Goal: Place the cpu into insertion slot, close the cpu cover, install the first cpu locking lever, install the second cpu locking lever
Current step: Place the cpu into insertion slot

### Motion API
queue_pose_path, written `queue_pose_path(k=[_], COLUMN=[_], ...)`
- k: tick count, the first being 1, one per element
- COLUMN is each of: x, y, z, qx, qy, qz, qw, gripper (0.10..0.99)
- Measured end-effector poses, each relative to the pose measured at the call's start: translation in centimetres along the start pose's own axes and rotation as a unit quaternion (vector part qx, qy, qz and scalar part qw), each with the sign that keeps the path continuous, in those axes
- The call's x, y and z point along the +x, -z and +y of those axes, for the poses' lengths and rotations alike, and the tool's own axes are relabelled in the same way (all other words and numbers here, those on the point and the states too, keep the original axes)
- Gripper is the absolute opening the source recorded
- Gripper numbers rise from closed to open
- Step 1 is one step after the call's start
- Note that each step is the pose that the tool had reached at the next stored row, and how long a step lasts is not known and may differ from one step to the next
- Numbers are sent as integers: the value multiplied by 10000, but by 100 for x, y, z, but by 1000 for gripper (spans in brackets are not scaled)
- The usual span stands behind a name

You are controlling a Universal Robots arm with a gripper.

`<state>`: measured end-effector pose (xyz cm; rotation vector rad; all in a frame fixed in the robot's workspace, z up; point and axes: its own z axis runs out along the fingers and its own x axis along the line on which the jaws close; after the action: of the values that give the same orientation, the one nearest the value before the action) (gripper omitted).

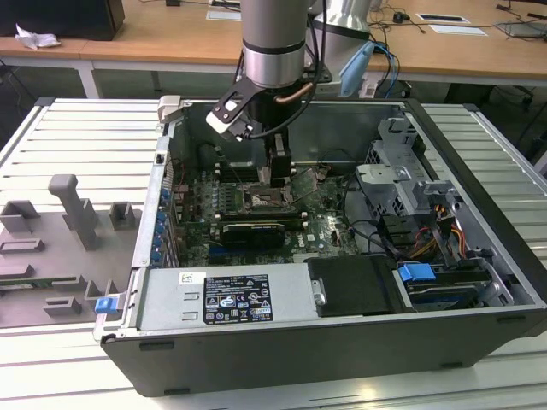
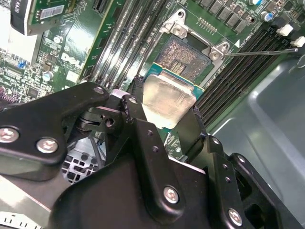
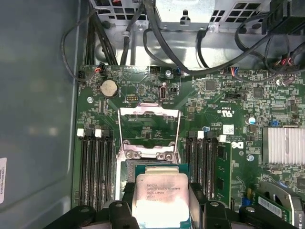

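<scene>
My gripper hangs inside the open computer case, just above the motherboard. In both wrist views its black fingers are shut on the cpu, a pale metallic square on a green base. The cpu is held a little above the insertion slot, whose dark contact field lies bare and partly covered from view by the chip. The cpu cover, a silver frame with a square window, stands flipped open beyond the slot. A thin metal locking lever sticks out sideways, unlatched.
Long black memory slots flank the socket on both sides. A finned heat sink and cable bundles lie nearby. The case walls, drive cage and power supply box in the board.
</scene>
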<state>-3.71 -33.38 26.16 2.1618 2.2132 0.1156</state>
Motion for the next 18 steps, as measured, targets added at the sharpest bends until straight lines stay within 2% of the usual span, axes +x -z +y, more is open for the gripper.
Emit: queue_pose_path(k=[2, 3, 5, 12, 16, 18], x=[17, 20, 18, 60, 69, 98], y=[-28, -124, -203, -260, -296, -358], z=[-2, -10, -18, -38, -112, -127], qx=[-1, -1, 0, -1, -1, -1], qy=[-48, -55, -62, -61, -62, -62], qz=[-4, -7, -16, -16, -14, -12], qw=[10000, 10000, 10000, 10000, 10000, 10000], gripper=[529, 529, 529, 529, 529, 529])
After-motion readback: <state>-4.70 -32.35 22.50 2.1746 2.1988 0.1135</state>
